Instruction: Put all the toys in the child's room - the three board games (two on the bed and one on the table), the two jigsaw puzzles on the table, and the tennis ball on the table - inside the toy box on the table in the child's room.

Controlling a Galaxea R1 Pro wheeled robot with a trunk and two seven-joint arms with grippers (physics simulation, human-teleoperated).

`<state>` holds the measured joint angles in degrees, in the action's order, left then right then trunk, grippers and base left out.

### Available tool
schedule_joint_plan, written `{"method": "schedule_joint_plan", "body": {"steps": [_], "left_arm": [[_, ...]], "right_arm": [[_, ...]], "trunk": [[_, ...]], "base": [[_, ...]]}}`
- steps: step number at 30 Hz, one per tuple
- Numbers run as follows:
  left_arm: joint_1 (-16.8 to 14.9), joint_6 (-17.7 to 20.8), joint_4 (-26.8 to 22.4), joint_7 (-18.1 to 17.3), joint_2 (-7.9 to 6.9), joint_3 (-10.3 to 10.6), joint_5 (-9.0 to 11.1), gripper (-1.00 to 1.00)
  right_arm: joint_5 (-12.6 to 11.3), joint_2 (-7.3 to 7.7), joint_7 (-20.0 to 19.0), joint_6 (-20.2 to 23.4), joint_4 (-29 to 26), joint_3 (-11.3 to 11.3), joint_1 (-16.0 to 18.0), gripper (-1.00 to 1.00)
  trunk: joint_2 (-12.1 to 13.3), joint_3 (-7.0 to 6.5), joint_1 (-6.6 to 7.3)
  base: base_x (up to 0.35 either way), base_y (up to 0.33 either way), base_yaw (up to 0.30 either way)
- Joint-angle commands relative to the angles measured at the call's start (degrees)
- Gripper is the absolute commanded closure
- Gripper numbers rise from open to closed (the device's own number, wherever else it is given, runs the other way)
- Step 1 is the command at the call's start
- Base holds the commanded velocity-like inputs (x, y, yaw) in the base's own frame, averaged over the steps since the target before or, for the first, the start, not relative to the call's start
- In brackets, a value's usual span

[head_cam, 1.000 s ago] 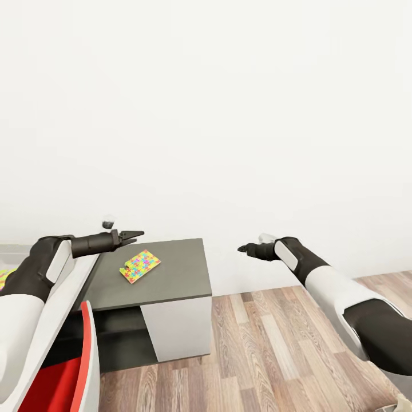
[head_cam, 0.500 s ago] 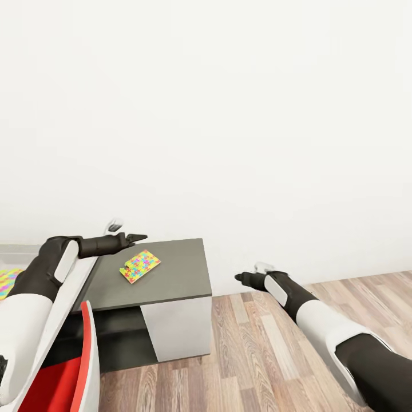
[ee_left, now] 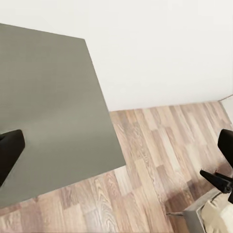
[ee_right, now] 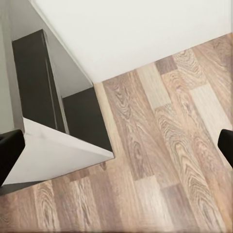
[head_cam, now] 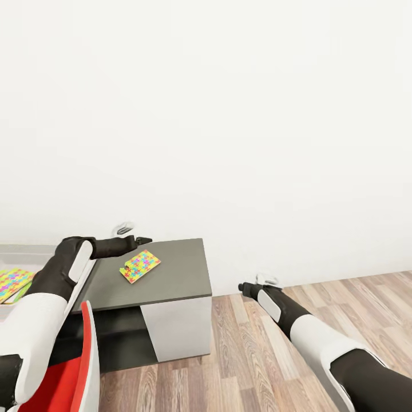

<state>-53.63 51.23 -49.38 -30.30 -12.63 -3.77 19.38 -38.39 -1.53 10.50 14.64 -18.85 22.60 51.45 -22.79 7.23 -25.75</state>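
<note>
My left gripper (head_cam: 144, 240) hung over the back edge of the low dark grey cabinet top (head_cam: 177, 272), its fingers spread wide and empty in the wrist view. Just beside it, one jagged-edged multicoloured jigsaw puzzle panel (head_cam: 140, 266) lay flat on that top; a second panel (head_cam: 14, 282) lay in the pale grey open box. My right gripper (head_cam: 242, 286) hung open over the wood plank floor (head_cam: 257, 349), holding nothing.

Both arms outstretched forward, left end effector (head_cam: 143, 240) higher, right end effector (head_cam: 245, 288) lower, fingers parted.
</note>
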Motion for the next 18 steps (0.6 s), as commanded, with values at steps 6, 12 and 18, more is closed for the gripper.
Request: {"method": "schedule_joint_plan", "body": {"steps": [6,12,18], "left_arm": [[0.0,-0.3,0.0,8.2,3.02,-0.1,-0.1,-1.00],[0.0,-0.9,0.0,15.7,4.39,-0.1,0.0,-1.00],[-0.1,-2.4,0.0,19.9,5.26,-0.1,-0.1,-1.00]], "right_arm": [[-0.6,0.33,0.8,0.0,-0.1,0.4,-0.8,-1.00],[-0.7,0.65,0.9,0.0,-0.1,0.3,-1.0,-1.00],[-0.9,0.73,0.9,-0.2,-0.1,0.3,-1.1,-1.00]], "trunk": [[-0.1,0.13,-0.04],[-0.1,0.13,-0.04],[-0.1,0.13,-0.04]], "base": [[0.000,0.000,0.000],[0.000,0.000,0.000],[0.000,0.000,0.000]]}}
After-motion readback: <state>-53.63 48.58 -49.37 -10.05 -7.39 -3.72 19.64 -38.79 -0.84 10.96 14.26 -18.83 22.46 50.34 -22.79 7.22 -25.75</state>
